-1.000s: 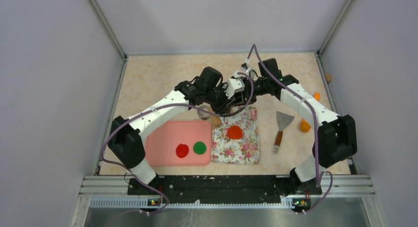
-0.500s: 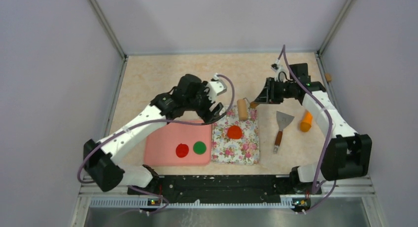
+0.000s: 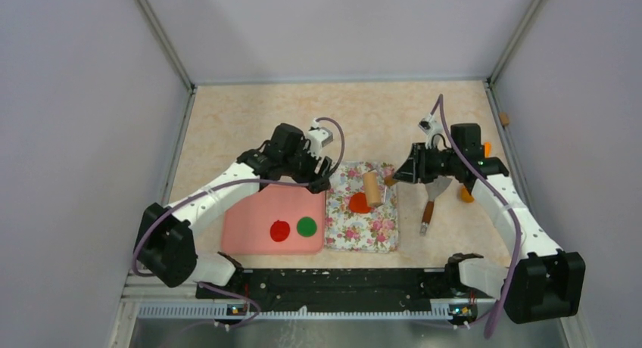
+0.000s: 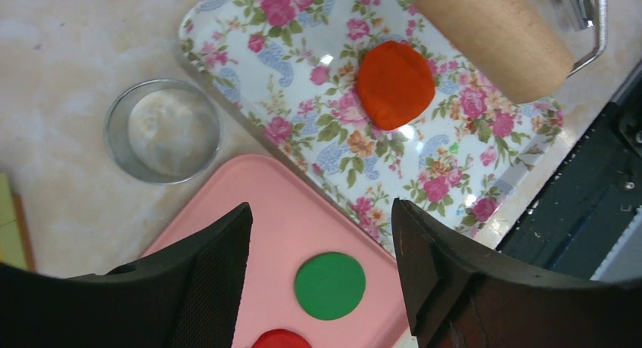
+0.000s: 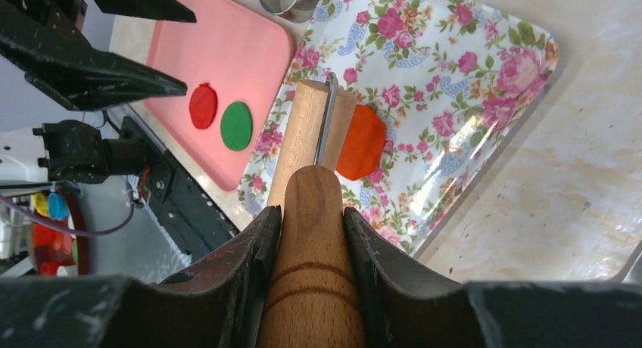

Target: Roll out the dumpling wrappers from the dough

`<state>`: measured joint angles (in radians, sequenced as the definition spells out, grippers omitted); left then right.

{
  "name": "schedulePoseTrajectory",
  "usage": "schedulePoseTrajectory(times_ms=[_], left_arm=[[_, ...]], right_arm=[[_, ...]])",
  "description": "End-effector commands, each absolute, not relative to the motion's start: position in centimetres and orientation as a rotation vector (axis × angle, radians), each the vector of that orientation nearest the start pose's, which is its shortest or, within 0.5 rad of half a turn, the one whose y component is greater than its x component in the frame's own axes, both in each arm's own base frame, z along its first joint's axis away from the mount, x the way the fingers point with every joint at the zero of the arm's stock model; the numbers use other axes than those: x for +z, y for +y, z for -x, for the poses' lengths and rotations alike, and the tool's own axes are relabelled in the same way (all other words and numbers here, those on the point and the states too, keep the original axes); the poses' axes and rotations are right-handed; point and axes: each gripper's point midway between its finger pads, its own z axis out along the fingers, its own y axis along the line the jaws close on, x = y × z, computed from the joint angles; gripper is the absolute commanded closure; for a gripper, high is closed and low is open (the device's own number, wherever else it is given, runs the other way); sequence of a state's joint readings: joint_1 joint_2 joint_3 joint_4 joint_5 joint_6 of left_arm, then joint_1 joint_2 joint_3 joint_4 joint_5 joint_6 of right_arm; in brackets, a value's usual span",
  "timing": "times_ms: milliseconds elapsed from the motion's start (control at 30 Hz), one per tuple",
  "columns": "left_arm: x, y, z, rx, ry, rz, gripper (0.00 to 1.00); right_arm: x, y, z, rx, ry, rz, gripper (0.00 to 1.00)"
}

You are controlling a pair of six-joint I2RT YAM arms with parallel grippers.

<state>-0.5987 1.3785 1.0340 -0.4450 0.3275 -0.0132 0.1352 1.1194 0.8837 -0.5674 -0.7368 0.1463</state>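
The right arm reached in from the right side, elbow bent and wrist turned toward the middle of the surface (image 3: 250, 121). The right tool (image 5: 312, 219) was clamped on the wooden handle of the rolling pin (image 3: 372, 189), one finger tight against each side. The roller stretched ahead of the tool, over the floral tray (image 3: 375, 231), with its far side across the edge of the dough (image 3: 359, 203). Whether the roller pressed on the dough could not be told.

The dough, a flattish orange-red round, lay near the middle of the floral tray.

The left arm came in from the left, forearm angled up toward the centre. The left tool (image 4: 322, 219) hovered above the corner where the pink tray (image 3: 250, 212) met the floral tray. Its fingers were spread wide apart, with nothing between them.

A green disc (image 4: 329, 285) and a red disc (image 4: 280, 339) lay just beside each other on the pink tray. The ring cutter (image 4: 163, 131) stood on the bare surface just beyond that tray.

A scraper (image 3: 428, 212) lay on the surface to the right of the floral tray, partly under the right arm.
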Motion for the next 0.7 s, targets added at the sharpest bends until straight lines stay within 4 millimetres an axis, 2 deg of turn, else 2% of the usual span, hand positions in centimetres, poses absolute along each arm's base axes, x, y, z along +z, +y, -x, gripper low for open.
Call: schedulePoseTrajectory(times_ms=[0, 200, 333, 433, 533, 667], left_arm=[[17.2, -29.1, -25.4, -0.869, 2.036, -1.012, 0.31], [18.6, -33.1, -23.7, -0.879, 1.639, -1.286, 0.32], [17.9, -36.1, -23.2, -0.887, 1.548, -1.379, 0.35], [17.7, -37.5, -23.4, -0.884, 1.523, -1.383, 0.35], [17.0, -36.9, -24.5, -0.84, 1.625, -1.294, 0.36], [15.5, -33.5, -26.5, -0.769, 1.893, -1.023, 0.35]], right_arm=[[19.0, 16.3, -24.9, 1.063, 2.275, 0.276, 1.0], [17.0, 16.9, -24.6, 1.131, 2.298, 0.233, 1.0], [16.6, 17.6, -24.9, 1.182, 2.241, 0.271, 1.0], [16.1, 18.3, -25.0, 1.192, 2.219, 0.307, 1.0], [15.4, 19.1, -24.8, 1.163, 2.22, 0.362, 1.0], [14.8, 19.1, -24.9, 1.091, 2.248, 0.389, 1.0]])
